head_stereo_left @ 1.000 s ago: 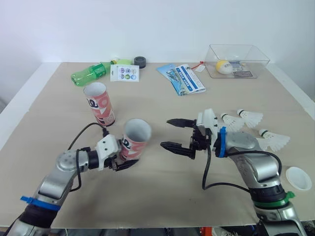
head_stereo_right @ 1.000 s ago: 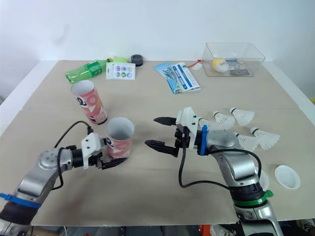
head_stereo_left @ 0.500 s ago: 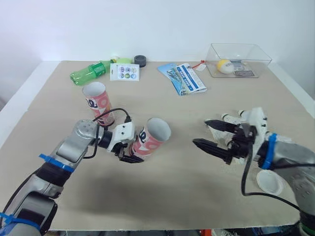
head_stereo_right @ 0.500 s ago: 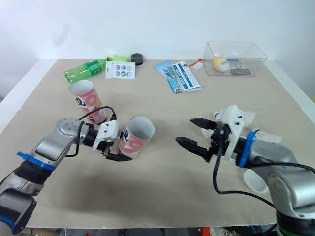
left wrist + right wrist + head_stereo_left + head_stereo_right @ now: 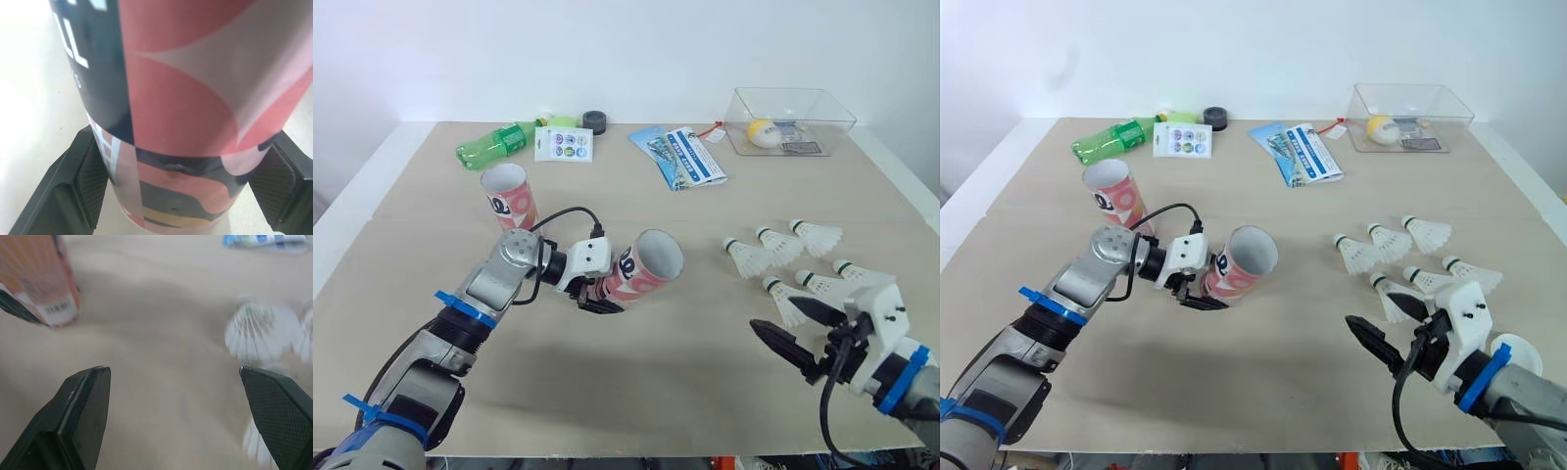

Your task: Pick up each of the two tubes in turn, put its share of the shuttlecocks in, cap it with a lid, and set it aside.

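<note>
Tube [image 5: 644,266] is clamped near its base in my left gripper [image 5: 597,294], tilted over w/ the open mouth facing toward the shuttlecocks [image 5: 783,257]. It looks like thin cardboard, light and stiff-ish but crushable, so I reckon a low grip w/o much squeeze suits. Right gripper [image 5: 771,313] hangs spread wide and empty, just beside the nearest of them. Feathers prob fragile, so I'd pinch at the cork end. 2nd tube [image 5: 509,201] stands upright further back on the table [image 5: 656,392], well apart.
</note>
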Tool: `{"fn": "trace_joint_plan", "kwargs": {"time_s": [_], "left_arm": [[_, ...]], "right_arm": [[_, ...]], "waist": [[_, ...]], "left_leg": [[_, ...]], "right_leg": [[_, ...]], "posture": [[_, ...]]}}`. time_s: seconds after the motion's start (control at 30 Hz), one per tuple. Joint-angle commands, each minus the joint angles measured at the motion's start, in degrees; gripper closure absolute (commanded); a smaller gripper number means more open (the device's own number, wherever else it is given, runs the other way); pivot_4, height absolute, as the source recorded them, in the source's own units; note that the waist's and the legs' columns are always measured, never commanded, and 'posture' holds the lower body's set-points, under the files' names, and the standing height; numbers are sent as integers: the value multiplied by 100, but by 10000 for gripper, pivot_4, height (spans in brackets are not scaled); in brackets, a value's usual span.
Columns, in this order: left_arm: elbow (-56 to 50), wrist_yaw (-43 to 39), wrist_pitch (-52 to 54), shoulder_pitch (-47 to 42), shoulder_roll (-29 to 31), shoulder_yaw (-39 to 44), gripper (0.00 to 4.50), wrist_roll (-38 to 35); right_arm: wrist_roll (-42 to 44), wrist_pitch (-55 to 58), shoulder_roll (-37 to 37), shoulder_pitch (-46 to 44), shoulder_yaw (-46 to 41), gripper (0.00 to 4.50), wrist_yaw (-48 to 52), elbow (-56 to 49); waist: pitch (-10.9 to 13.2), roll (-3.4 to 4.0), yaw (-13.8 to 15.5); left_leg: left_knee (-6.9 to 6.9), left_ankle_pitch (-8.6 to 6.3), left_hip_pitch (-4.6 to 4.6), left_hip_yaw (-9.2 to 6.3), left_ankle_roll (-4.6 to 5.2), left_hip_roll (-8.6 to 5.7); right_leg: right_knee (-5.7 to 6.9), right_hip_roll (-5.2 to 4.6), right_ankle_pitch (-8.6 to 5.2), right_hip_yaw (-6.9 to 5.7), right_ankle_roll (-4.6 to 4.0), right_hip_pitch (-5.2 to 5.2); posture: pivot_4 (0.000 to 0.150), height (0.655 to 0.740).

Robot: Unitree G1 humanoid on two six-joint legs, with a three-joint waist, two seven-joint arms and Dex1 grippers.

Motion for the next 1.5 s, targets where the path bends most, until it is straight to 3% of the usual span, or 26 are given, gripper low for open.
{"fn": "trace_joint_plan", "kwargs": {"time_s": [0.03, 0.3, 1.03, 1.13, 1.37, 1.4, 1.5], "left_arm": [[-12, 51, 10, -145, -152, -77, 7500, 102], [-143, 67, 133, -130, -302, -60, 7500, 152], [-828, -28, 941, -66, -102, -268, 7500, 309], [-836, 17, 940, -63, -110, -266, 8169, 317], [-885, 56, 985, -65, -108, -246, 8169, 318], [-892, 57, 991, -63, -105, -243, 8169, 318], [-888, 55, 999, -72, -101, -235, 8169, 316]], "right_arm": [[-185, -208, 171, 77, -59, 0, -331, -146], [-407, -334, 453, 140, 51, 0, -703, 16], [-918, -257, 588, -1063, 871, 0, -1264, 1192], [-937, -264, 592, -1159, 929, 8133, -1265, 1250], [-1097, -264, 521, -1218, 1030, 42590, -1236, 1306], [-1093, -260, 537, -1225, 1021, 44584, -1237, 1301], [-1067, -221, 536, -1242, 990, 44584, -1228, 1241]], "waist": [[0, 1, 1], [0, 1, 2], [-4, 8, -1], [-5, 10, -1], [-6, 12, -1], [-6, 12, -1], [-6, 12, -1]], "left_leg": [[5, 0, -2, 0, 0, -1], [18, 0, -10, -1, 0, -3], [19, 0, -10, -1, 0, -3], [19, 0, -9, -1, 1, -3], [24, 0, -10, -1, 1, -4], [25, 0, -10, -1, 1, -4], [27, 1, -10, -1, 1, -4]], "right_leg": [[0, 0, 2, 0, 1, 1], [0, 0, 5, 5, 4, 1], [4, 2, 8, 7, 7, 1], [4, 2, 10, 7, 8, 1], [5, 2, 11, 8, 10, 2], [6, 2, 11, 8, 10, 2], [8, 2, 12, 8, 10, 2]], "posture": [[1500, 7400], [1500, 7400], [1500, 7400], [1500, 7400], [1500, 7400], [1500, 7400], [1500, 7400]]}}
